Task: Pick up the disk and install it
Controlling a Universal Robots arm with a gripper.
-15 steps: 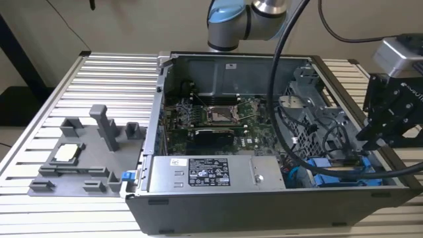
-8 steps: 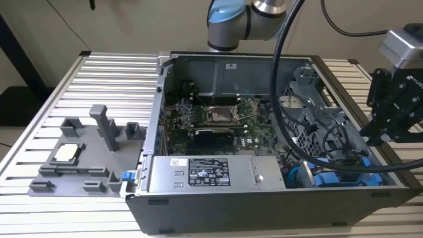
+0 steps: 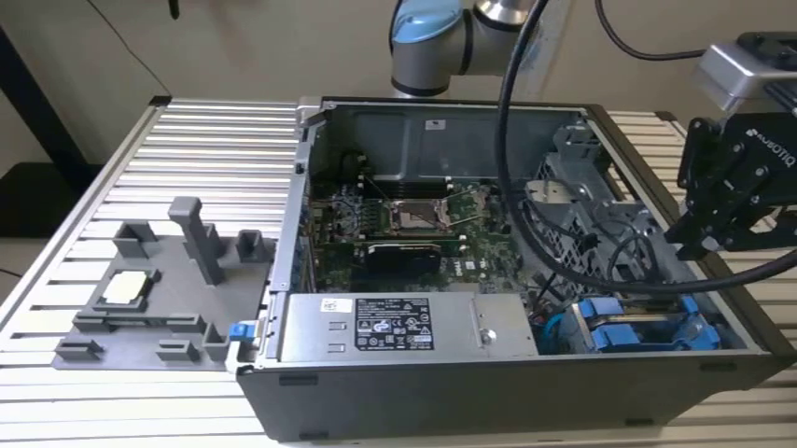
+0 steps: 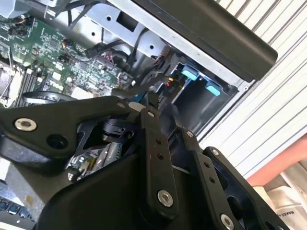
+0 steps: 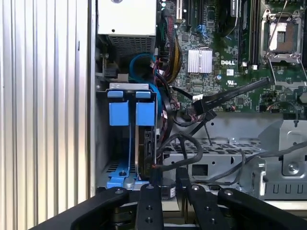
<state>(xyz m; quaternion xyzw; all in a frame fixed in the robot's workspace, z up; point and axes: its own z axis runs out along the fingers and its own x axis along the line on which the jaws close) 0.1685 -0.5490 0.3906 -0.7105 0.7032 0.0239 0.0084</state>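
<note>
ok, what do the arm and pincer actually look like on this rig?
The arm is silver-grey tubing with a pale blue joint cap. A thick black cable trails off it. The pincer is matte black with white lettering on its side, built from bolted links with silver screw heads, and a grey box sits above it.
</note>
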